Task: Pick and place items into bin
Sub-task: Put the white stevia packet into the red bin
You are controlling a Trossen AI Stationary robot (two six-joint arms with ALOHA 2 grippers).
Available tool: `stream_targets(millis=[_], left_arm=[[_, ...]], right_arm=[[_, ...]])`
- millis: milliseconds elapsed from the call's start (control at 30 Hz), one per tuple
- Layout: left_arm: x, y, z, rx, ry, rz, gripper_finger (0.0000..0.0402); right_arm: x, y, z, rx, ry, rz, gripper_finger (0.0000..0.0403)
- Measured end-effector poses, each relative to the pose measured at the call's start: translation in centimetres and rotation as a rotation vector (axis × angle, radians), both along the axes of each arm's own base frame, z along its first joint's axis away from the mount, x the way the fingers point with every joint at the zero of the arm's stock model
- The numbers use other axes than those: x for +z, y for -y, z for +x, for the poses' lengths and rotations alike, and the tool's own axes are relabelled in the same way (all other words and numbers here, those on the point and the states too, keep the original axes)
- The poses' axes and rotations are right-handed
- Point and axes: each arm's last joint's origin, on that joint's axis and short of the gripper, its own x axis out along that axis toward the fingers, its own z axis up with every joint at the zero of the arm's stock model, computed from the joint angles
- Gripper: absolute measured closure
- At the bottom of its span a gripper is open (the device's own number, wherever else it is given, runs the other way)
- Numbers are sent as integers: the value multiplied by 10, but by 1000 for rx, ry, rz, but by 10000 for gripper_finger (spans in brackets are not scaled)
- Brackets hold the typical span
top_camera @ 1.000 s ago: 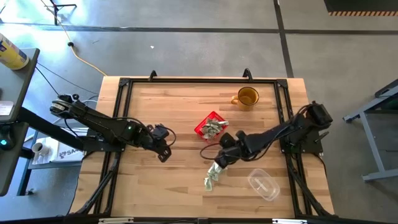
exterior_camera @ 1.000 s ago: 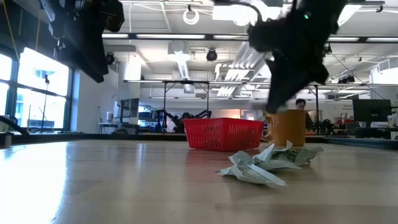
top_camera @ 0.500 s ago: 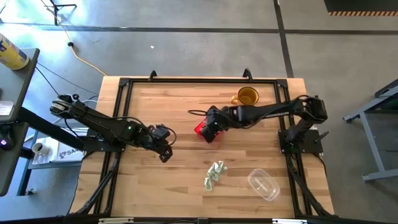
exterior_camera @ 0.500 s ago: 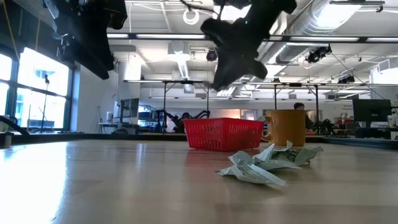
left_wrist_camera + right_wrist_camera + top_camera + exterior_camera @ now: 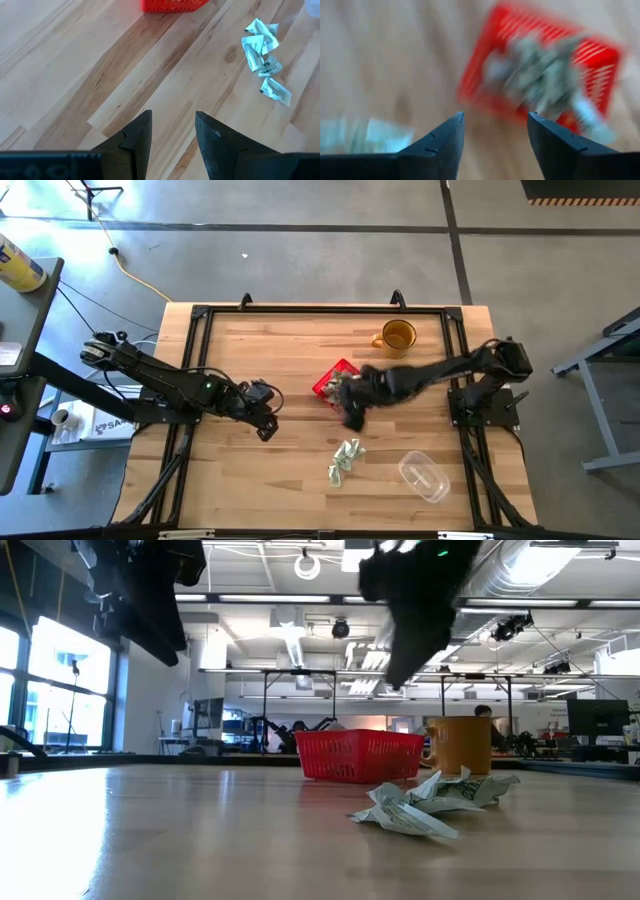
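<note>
The red bin (image 5: 325,385) stands mid-table with several green-and-white items (image 5: 545,75) inside it. More items (image 5: 345,460) lie in a loose pile on the wood toward the near edge, also seen in the low view (image 5: 430,800). My right gripper (image 5: 495,130) hangs open in the air just near of the bin, between it and the pile, with nothing between its fingers. My left gripper (image 5: 173,125) waits open above bare wood at the left (image 5: 262,418), empty.
An amber mug (image 5: 397,336) stands behind the bin at the far right. A clear plastic container (image 5: 423,476) lies near the front right, beside the pile. Bare wood stretches between my left gripper and the bin.
My right gripper has swung up from the pile toward the far edge to above the bin, then come back toward the near edge, and is still moving. The pile on the table has stayed in place.
</note>
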Motion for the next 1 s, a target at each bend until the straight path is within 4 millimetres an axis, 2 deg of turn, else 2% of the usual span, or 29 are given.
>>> stream_targets(millis=[100,233,367,467,600,867,1000], left_arm=[[1,1,1,0,18,-7,218],[2,1,3,8,37,0,218],[2,1,3,9,43,0,218],[2,1,3,9,43,0,218],[2,1,3,10,43,2,218],[2,0,3,14,45,7,218],[2,0,3,15,44,9,218]], right_arm=[[-4,-34,-14,204,-119,-20,183],[-16,-75,-34,383,-184,-86,181],[-37,-97,-43,542,-149,-139,195],[-53,-102,-42,638,-90,-176,205],[-60,-101,-36,719,23,-187,212],[-85,-90,-31,787,-44,-183,213],[-91,-88,-26,803,-39,-201,216]])
